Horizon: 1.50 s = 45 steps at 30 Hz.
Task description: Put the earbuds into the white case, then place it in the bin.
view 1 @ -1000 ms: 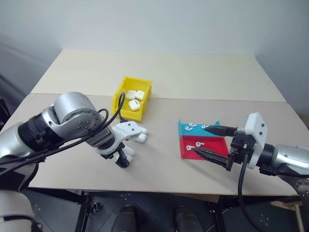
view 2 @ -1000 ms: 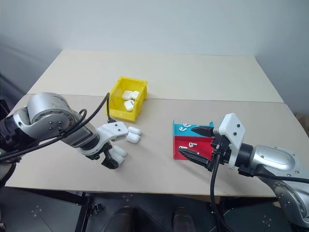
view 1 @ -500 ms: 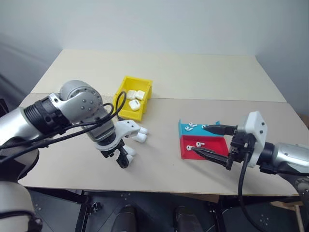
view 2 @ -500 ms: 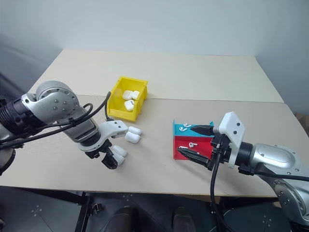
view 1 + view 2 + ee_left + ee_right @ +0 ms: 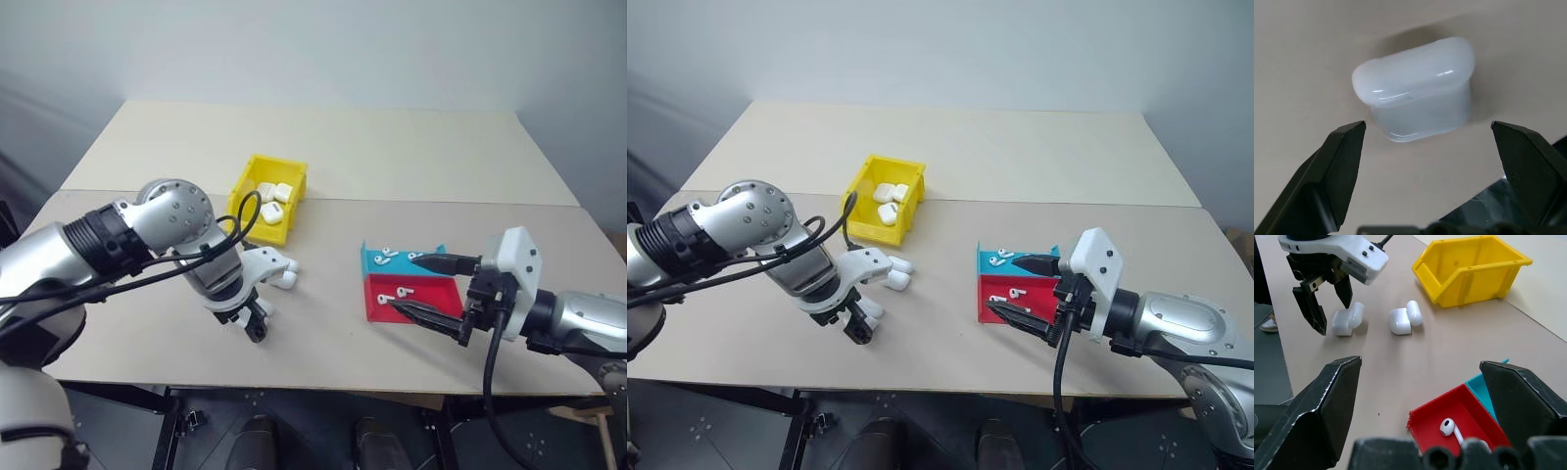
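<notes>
While our right gripper (image 5: 423,287) waits open, our open left gripper (image 5: 1425,147) straddles the white case (image 5: 1415,88) lengthwise.

Nothing to read anywhere here, honestly. No lettering, logo, number or sticker that I can make out on anything in front of me.
</notes>
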### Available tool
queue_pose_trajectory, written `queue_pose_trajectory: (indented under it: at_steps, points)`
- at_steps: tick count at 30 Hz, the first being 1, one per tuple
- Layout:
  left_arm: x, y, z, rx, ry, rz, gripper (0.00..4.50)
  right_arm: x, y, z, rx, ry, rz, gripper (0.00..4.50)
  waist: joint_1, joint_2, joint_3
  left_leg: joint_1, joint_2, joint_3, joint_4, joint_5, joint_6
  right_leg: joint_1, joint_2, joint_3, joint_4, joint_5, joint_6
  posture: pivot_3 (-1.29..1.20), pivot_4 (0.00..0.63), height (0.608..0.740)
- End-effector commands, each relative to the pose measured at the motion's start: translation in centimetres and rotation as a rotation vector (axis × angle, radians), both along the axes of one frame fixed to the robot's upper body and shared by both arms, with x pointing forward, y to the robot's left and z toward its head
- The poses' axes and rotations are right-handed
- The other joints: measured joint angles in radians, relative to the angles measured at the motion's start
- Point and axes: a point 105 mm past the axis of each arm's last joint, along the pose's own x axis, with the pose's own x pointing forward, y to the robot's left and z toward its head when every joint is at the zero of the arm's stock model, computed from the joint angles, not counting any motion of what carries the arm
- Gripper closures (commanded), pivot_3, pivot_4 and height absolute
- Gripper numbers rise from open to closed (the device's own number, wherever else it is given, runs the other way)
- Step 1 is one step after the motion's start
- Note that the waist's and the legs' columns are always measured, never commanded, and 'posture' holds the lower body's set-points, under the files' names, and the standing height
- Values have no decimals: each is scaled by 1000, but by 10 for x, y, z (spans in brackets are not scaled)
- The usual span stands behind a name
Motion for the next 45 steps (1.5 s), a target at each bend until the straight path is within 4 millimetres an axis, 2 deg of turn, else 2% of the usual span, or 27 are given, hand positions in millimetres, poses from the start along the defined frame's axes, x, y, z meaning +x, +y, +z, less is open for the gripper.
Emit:
queue_pose_trajectory:
  at_steps: [1,10,28,39,42,45]
  points:
    - [7,-6,4,-36,-45,21,28,-4,5,10,16,-53,33,0,0,0,0,0,0,0,0,0,0,0,0,0,0,0,0,0,150,740]
    - [17,-12,1,-83,-98,80,28,-8,4,9,10,-18,96,0,0,0,0,0,0,0,0,0,0,0,0,0,0,0,0,0,150,740]
    - [2,-5,2,-83,-63,28,28,-8,5,9,-7,-19,138,0,0,0,0,1,0,0,0,0,0,1,0,0,0,0,0,0,150,740]
    - [8,-4,-10,-70,-105,82,28,-8,3,10,-23,-32,139,0,2,0,0,3,0,0,0,0,0,3,0,0,0,0,0,0,150,740]
    - [7,-6,-11,-77,-103,77,571,-8,2,10,-26,-32,136,0,3,1,0,5,0,0,0,0,0,4,0,0,1,0,0,0,150,740]
    - [7,-6,-10,-84,-111,79,1509,-8,2,11,-27,-34,134,0,5,1,0,5,-1,0,0,0,0,5,0,0,0,0,0,0,150,740]
